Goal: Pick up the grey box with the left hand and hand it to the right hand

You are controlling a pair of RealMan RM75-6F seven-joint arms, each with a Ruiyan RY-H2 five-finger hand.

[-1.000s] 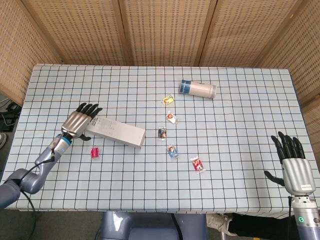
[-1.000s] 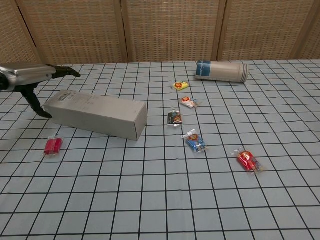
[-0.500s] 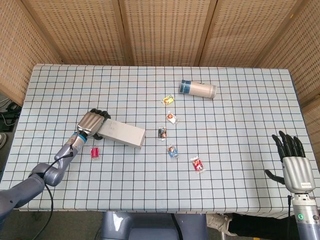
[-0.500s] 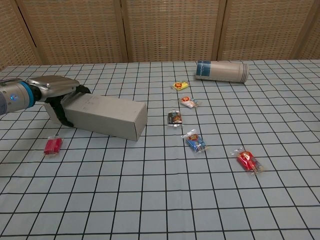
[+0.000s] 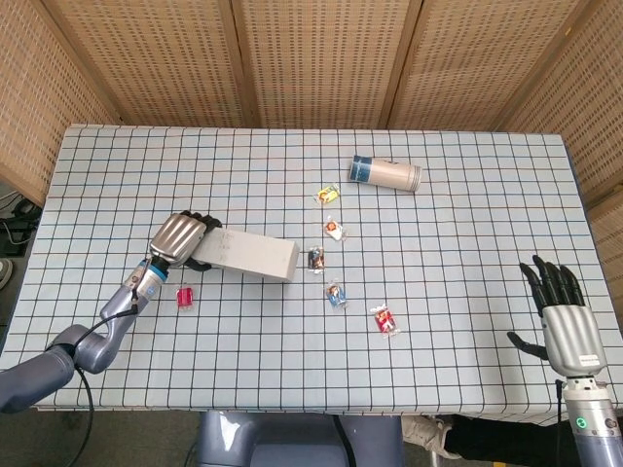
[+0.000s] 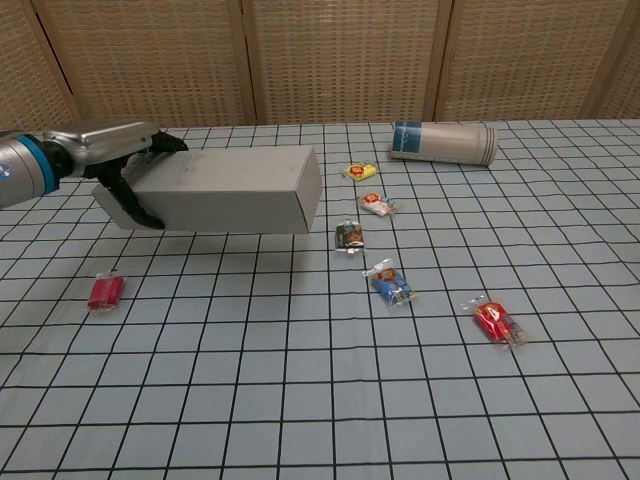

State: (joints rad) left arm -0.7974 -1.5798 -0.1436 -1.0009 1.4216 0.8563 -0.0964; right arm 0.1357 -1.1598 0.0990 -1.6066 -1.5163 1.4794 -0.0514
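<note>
Two hands are in play. My left hand (image 6: 120, 165) grips the grey box (image 6: 225, 190) at its left end, fingers over the top edge and thumb under the near face. In the chest view the box appears clear of the desk (image 6: 320, 400), with a shadow on the cloth beneath it; it lies roughly level, long axis running from 9 o'clock to 3 o'clock. From the head view it sits at about 9 o'clock of the desk centre, held in my left hand (image 5: 180, 238).

My right hand (image 5: 563, 311) is empty, fingers spread and pointing up, over the desk near its right edge at about 4 o'clock, well apart from the box.

Step in hand: pickup, judged complete or nearly so. The transfer has not begun.

Next move, as I judge it:
1. Carry the box toward 3 o'clock, keeping it level; the grip is at one end only, so the free end may sag or swing.
2. Keep it high enough to pass over the sweets scattered near the centre, such as the dark-wrapped sweet (image 6: 349, 236) just beside the box's free end, and the blue sweet (image 6: 390, 283).
3. Bring the right hand inward to meet the free end.
4. Release the left grip only after the right hand has closed.

A red sweet (image 6: 105, 291) lies at 6 o'clock of my left hand. A cylindrical can (image 6: 443, 142) lies on its side at 1 o'clock, clear of the likely path.
</note>
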